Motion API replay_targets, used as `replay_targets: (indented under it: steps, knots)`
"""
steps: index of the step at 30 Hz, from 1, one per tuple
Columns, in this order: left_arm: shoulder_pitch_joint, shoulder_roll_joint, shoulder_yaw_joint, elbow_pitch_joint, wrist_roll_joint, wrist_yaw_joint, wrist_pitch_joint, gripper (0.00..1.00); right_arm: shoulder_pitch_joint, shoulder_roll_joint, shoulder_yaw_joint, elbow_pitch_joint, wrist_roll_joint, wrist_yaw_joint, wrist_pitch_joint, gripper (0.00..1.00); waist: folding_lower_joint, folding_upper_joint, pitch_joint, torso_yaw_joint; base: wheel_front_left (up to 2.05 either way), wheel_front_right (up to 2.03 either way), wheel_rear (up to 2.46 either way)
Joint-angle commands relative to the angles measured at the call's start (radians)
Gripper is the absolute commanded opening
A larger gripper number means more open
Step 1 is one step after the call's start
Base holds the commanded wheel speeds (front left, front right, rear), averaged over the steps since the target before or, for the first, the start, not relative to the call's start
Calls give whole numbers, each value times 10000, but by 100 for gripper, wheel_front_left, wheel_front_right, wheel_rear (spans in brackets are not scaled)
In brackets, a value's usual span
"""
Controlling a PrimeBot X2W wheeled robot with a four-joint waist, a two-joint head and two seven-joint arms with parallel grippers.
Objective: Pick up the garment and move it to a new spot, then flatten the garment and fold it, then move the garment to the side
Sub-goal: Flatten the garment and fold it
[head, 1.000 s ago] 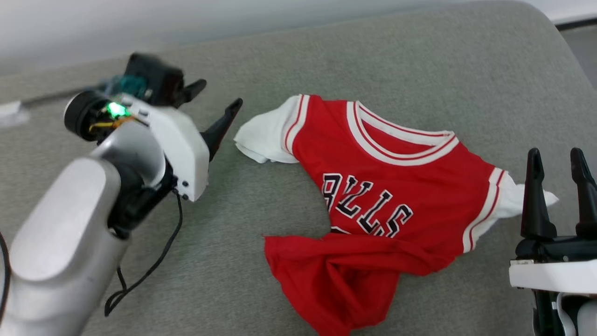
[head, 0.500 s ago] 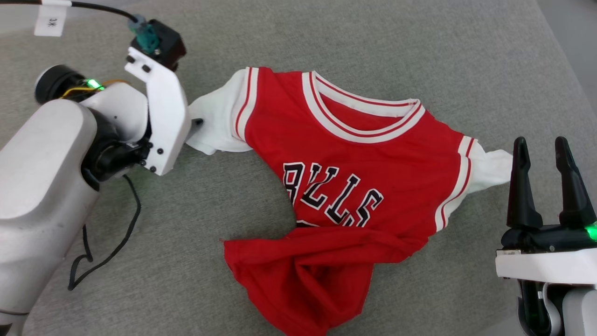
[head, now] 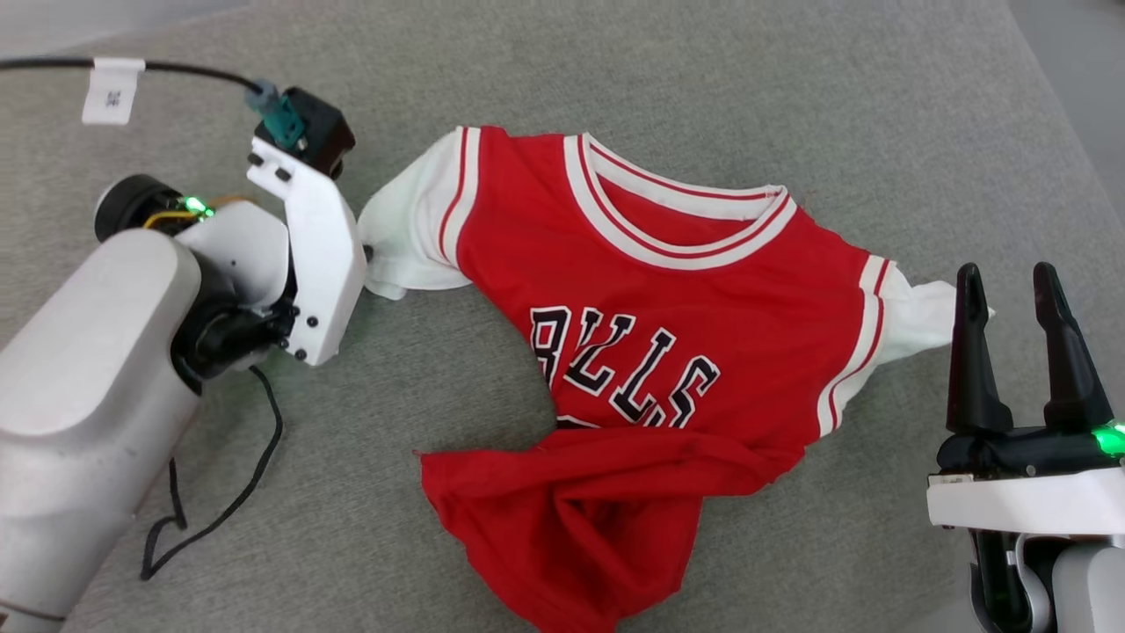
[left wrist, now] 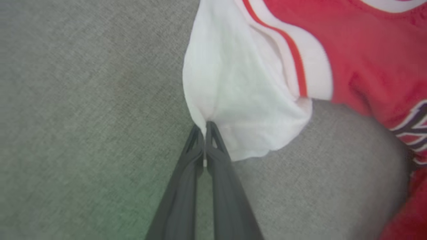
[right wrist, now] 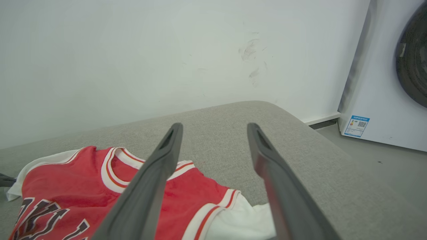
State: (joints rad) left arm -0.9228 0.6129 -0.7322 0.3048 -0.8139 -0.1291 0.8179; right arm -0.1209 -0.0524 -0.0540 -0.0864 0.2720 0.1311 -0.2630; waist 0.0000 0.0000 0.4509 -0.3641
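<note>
Right gripper (head: pixel 1002 286), spread and empty, is held at the near right of the grey cushion (head: pixel 791 88); garment (head: pixel 668 290) is laid crumpled at the cushion's middle; left gripper (left wrist: pixel 204 126), spread a second ago, is now pinched on the garment's white edge farther left, so lifting is judged ready.

Jersey (head: pixel 668 352) on cushion (head: pixel 791 105): collar at far side, hem bunched at near side. Left gripper (left wrist: pixel 204 126) at jersey's left edge, tips pinching white sleeve. Right gripper (head: pixel 1005 274) just beside jersey's right sleeve. Tagged cable (head: pixel 112 88) left of jersey. Wall (right wrist: pixel 133 50) behind jersey. Washing machine (right wrist: pixel 383 83) well right of jersey, beyond cushion.
</note>
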Motion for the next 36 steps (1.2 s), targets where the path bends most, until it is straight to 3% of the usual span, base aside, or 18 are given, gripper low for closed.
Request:
replay_targets:
  steps: [1,10,22,28,35,36]
  knots:
    - [358,66,16,96,13,-1,-246,0,26,35,-20,53,-88,-5,-24,100,0,0,-238,204,0,0,0]
    - [1094,496,1069,-614,226,691,-2890,0,230,32,-278,-226,-829,-7,-23,100,0,0,-1134,1165,0,0,0]
    - [3518,1581,2248,-2450,-291,2053,-4363,0,456,28,-349,-179,-1190,-5,325,100,0,0,-2018,2552,0,0,0]
    - [5005,2006,2718,-2674,-725,2703,-4756,0,532,-47,-307,-286,-1257,-5,609,100,0,0,-2151,3001,0,0,0]
    - [6259,1685,2420,-2462,-722,3002,-5225,0,557,-46,-195,-200,-1178,-5,759,100,0,0,-2172,3189,0,0,0]
    - [6280,1553,2360,-2373,-649,3057,-5397,11,575,-53,-159,-180,-1171,-5,777,100,0,0,-2175,3213,0,0,0]
